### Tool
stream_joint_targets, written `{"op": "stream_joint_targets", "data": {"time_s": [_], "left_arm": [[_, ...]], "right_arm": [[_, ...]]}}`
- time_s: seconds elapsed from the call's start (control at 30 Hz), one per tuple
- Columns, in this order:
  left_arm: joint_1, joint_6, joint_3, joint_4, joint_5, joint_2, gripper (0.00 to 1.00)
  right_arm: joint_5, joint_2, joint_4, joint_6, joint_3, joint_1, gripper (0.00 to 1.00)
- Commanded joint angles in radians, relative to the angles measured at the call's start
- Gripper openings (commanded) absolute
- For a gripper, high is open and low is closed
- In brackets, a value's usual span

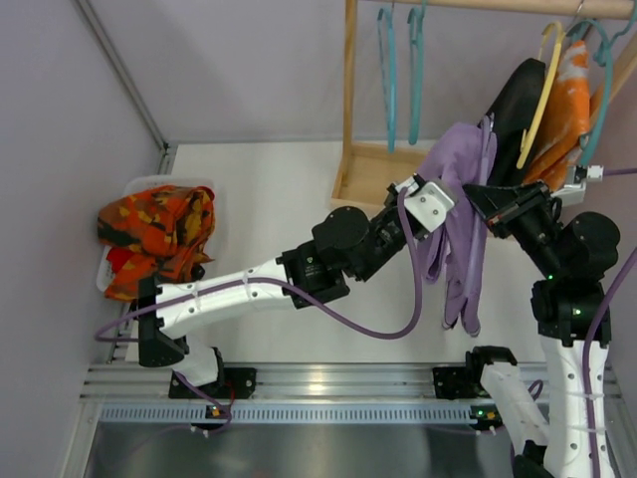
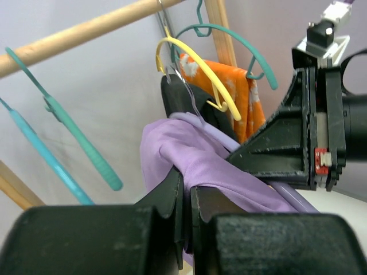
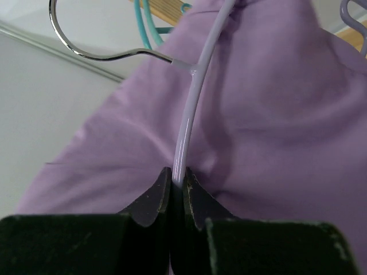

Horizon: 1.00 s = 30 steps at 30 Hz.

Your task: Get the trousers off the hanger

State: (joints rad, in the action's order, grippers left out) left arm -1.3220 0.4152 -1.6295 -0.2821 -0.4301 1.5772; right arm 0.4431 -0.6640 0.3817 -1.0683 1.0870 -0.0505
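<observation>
The lavender trousers (image 1: 460,234) hang draped over the lavender hanger (image 1: 486,149) between my two grippers, their legs dangling down toward the table. My left gripper (image 1: 438,194) is shut on a fold of the trousers (image 2: 198,157) at their upper left. My right gripper (image 1: 476,194) is shut on the hanger's thin arm (image 3: 189,123), just below its silver hook (image 3: 86,48). The cloth (image 3: 269,114) fills the right wrist view behind the hanger. In the left wrist view my left gripper (image 2: 187,192) pinches the cloth, and the right gripper's body (image 2: 298,137) is close on the right.
A wooden rack (image 1: 363,169) at the back holds teal hangers (image 1: 398,70), a yellow hanger (image 1: 537,90), an orange patterned garment (image 1: 567,95) and a black garment (image 1: 513,105). A white bin (image 1: 134,189) with orange clothes (image 1: 154,234) stands at left.
</observation>
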Motion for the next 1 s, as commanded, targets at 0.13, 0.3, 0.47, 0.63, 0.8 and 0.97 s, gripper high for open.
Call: {"op": "stream_joint_targets", "data": {"time_s": [0.13, 0.3, 0.47, 0.63, 0.8, 0.97], "left_arm": [[0.003, 0.166, -0.245, -0.181, -0.053, -0.100, 0.00], [0.003, 0.249, -0.371, -0.181, -0.071, -0.098, 0.00], [0.003, 0.358, -0.473, -0.212, -0.064, -0.086, 0.00], [0.027, 0.379, -0.536, -0.216, -0.067, -0.089, 0.00], [0.098, 0.381, -0.608, -0.215, -0.071, -0.097, 0.00], [0.341, 0.249, -0.606, -0.186, -0.157, -0.161, 0.00]], "right_arm": [[-0.104, 0.017, -0.014, 0.186, -0.075, -0.014, 0.00], [-0.119, 0.023, -0.012, 0.241, -0.128, -0.014, 0.00], [-0.121, 0.018, -0.021, 0.283, -0.177, -0.014, 0.00], [-0.121, 0.015, -0.024, 0.320, -0.188, -0.014, 0.00], [-0.115, 0.015, -0.026, 0.344, -0.180, -0.014, 0.00], [-0.109, 0.015, -0.027, 0.353, -0.171, -0.014, 0.00]]}}
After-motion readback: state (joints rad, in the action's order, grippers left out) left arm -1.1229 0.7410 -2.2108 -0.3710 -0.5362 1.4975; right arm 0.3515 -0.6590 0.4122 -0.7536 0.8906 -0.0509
